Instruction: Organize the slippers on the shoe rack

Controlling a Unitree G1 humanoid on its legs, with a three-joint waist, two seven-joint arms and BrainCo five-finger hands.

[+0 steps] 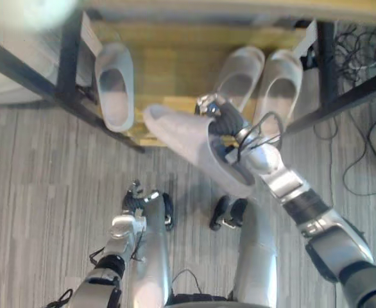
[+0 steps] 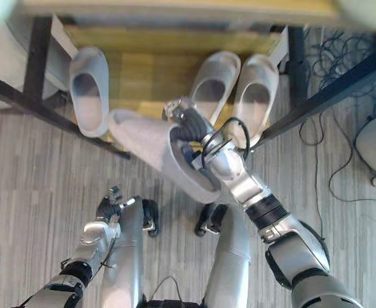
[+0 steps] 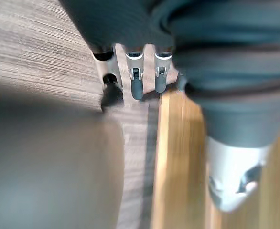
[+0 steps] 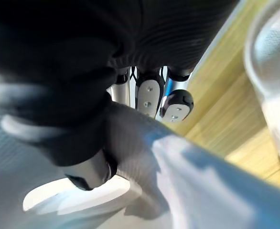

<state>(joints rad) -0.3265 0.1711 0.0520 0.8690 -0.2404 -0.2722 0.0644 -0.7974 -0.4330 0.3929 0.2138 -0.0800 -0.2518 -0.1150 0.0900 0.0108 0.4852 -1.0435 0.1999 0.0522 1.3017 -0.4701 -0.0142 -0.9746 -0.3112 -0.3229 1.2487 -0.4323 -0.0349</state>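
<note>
the shoe rack [image 1: 169, 64] has a light wooden shelf in a dark frame. a lone slipper [image 1: 114, 83] lies on the rack's left end, and a pair of slippers [image 1: 239, 77] lies side by side on its right end. the robot's right hand [image 1: 221, 119] holds a fourth slipper [image 1: 181, 141] over the rack's front edge, between the lone one and the pair. it lies slantwise, toe toward the rack's left end and heel out over the grey floor [image 1: 40, 167].

the head views show the hand at this slipper's opening, but not how it grips. the right wrist view does: the thumb [image 4: 90, 174] is tucked inside the opening and the fingers [image 4: 149, 95] curl over the outside of the upper, pinching it between them. past them that view also shows the rack's wood and the pale rim of another slipper; which one cannot be told.

the left hand [image 1: 135, 200] hangs low in front of the rack, well apart from it, above the floor. its own wrist view shows its fingers [image 3: 135, 78] relaxed and holding nothing.
</note>
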